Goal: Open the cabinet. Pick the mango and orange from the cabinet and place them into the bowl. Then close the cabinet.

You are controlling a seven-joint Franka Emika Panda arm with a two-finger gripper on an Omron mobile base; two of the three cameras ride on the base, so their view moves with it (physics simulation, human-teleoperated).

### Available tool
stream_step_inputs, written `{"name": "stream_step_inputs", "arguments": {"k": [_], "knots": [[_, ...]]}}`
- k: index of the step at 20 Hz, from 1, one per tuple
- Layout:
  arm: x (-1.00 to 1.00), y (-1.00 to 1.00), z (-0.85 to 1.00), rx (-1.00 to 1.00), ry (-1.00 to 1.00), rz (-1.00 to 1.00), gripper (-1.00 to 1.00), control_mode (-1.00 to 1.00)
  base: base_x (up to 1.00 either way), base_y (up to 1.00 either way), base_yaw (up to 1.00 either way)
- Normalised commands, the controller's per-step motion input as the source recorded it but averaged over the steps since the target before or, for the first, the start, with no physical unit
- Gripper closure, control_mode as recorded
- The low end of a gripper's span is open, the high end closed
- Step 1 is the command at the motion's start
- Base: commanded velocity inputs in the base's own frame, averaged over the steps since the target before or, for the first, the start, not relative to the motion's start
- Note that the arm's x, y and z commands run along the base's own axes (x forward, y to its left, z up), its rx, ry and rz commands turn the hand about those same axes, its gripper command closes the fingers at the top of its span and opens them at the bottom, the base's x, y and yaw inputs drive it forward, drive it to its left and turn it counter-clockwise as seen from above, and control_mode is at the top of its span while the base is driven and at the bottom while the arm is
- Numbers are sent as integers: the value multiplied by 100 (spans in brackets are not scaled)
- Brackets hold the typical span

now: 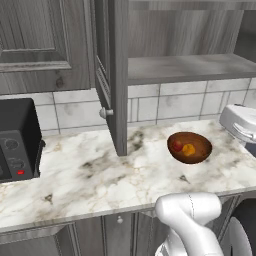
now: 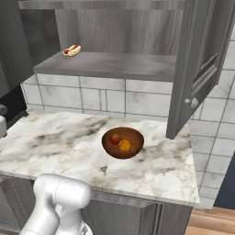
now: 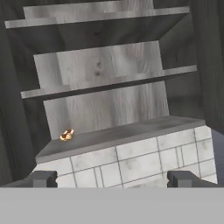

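The grey wood-grain cabinet (image 1: 190, 67) stands open, its left door (image 1: 114, 75) and right door (image 2: 195, 69) swung out over the counter. Below it on the marble counter sits the dark reddish-brown bowl (image 1: 202, 152) (image 2: 136, 148). Inside the bowl lie the red-blushed mango (image 1: 177, 145) (image 2: 114, 138) and the orange (image 1: 188, 149) (image 2: 124, 145), side by side. My gripper (image 3: 113, 179) is open, with nothing between its fingertips (image 3: 43, 178). It faces the cabinet (image 3: 105, 83) from a distance, tilted up at the shelves.
A hot dog (image 2: 71, 50) (image 3: 66, 135) lies at the left of the cabinet's bottom board. A black microwave (image 1: 17, 140) stands at the counter's left end. Another grey cabinet door (image 1: 35, 40) hangs closed above it. Tiled wall (image 2: 92, 96) runs behind the counter.
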Motion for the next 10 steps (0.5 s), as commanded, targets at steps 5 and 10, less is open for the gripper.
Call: {"name": "stream_step_inputs", "arguments": {"k": [5, 10], "knots": [[-1, 39, 0, 0, 0, 0, -100, -100, 0, 0, 0], [-38, 55, -3, -3, 0, 0, -100, -100, 0, 0, 0]]}}
